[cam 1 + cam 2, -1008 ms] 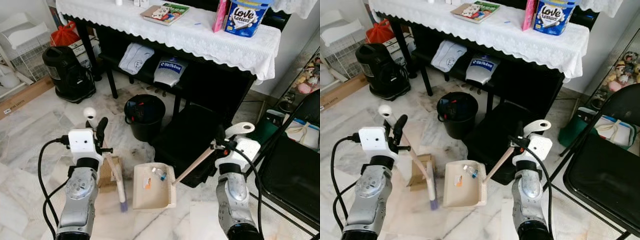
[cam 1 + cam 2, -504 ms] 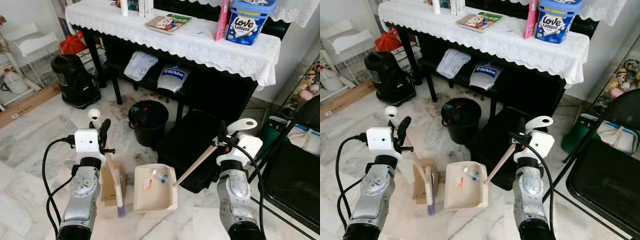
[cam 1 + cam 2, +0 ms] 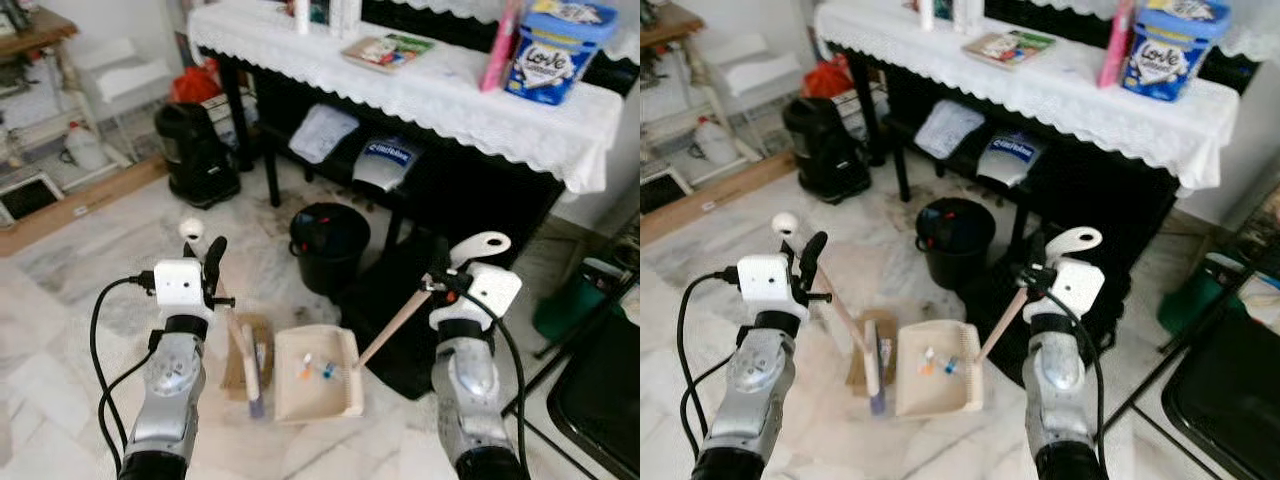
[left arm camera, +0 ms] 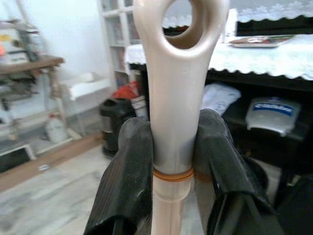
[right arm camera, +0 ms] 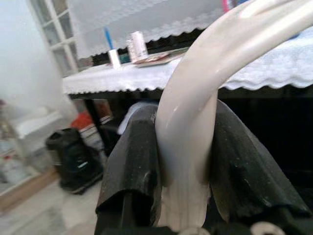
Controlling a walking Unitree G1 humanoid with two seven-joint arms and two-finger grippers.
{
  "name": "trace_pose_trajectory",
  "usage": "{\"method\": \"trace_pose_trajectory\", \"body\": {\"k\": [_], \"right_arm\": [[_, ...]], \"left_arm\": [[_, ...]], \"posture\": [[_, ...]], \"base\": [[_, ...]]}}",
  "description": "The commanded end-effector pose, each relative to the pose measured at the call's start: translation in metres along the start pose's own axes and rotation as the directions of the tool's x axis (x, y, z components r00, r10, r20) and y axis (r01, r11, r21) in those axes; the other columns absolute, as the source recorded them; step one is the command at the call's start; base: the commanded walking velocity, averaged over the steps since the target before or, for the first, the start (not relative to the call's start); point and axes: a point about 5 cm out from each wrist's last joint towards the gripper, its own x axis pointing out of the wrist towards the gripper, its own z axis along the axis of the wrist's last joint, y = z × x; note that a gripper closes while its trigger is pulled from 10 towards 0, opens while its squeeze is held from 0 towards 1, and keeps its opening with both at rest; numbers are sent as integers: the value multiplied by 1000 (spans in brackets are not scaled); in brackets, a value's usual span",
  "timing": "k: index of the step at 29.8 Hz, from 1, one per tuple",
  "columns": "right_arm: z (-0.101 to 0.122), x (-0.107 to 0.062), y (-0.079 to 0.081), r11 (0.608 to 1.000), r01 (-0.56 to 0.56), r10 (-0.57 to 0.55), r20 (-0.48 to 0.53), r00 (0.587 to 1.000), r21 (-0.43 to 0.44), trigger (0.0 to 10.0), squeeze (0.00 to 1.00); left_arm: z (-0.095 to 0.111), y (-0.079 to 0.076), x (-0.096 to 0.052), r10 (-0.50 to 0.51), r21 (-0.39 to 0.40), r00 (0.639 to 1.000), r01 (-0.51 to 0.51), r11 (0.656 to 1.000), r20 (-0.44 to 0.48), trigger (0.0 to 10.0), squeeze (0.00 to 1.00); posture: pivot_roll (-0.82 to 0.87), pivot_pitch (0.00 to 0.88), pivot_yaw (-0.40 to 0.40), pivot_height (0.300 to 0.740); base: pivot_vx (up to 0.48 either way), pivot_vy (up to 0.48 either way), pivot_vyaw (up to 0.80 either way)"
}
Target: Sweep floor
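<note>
Left eye view, left gripper (image 3: pixel 207 262): left of centre, fingers pinching the cream handle of the hand broom (image 3: pixel 243 355).
Left eye view, hand broom: slants down to the lower middle, its purple bristle end above the marble floor (image 3: pixel 70 290) just left of the dustpan (image 3: pixel 318 377).
Left eye view, dustpan: lower middle, held above the floor, with small orange and blue scraps (image 3: pixel 315 369) inside.
Left eye view, right gripper (image 3: pixel 447 282): right of centre, clamped on the dustpan handle, which runs down-left to the pan.
Right eye view, surroundings: black bin (image 3: pixel 955 238) at centre, above the dustpan; white-clothed table (image 3: pixel 1040 90) across the top.
Left wrist view, fingers (image 4: pixel 128 181): pressed on either side of the broom's cream handle, below its hanging hole.
Right wrist view, fingers (image 5: pixel 132 166): squeezing the curved cream dustpan handle between them.
</note>
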Motion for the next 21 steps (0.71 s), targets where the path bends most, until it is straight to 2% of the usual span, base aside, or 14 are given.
{"method": "trace_pose_trajectory", "body": {"k": [1,21], "right_arm": [[15,6,2,1000,-3,2,68,998,17,10000,0],[23,16,-7,1000,-3,3,71,997,-2,10000,0]], "left_arm": [[11,3,6,14,12,998,-15,1000,65,10000,0],[6,6,7,65,15,996,-66,998,57,10000,0]], "posture": [[-10,0,8,740],[-24,0,-38,740]], "base": [[0,0,769],[0,0,771]]}}
